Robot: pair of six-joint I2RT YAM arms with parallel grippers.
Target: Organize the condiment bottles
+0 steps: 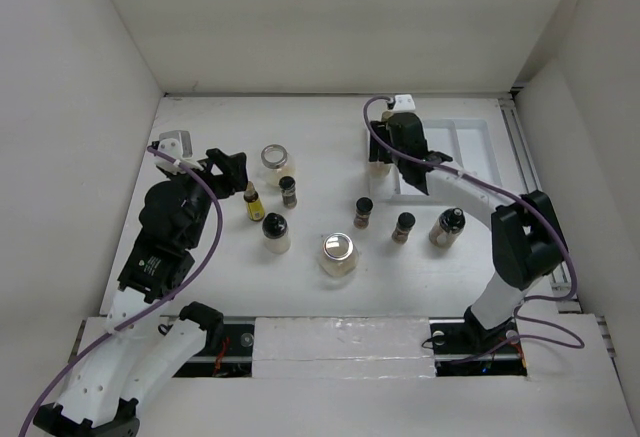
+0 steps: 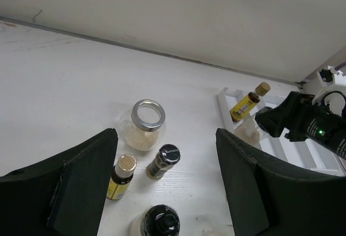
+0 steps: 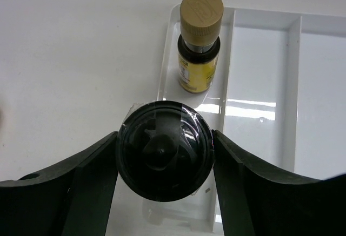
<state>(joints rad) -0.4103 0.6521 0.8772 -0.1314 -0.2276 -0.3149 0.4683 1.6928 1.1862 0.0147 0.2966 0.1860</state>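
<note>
Nothing legible from where I stand: the yellow bottle [image 3: 197, 68] in the tray [image 3: 259, 63] has a printed label and its tan cap [image 3: 201, 9] an embossed mark, both unreadable.

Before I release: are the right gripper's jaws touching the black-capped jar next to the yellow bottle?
Touching. The right wrist view shows the jaws of the right gripper pressed against both sides of the black-capped jar, with no gap on either side.

A white divided tray [image 1: 472, 143] lies flat on the white tabletop [image 1: 200, 117] at about two o'clock, close to the right edge. Raised ridges part it into long compartments. White walls [image 1: 330, 17] enclose the tabletop.
</note>
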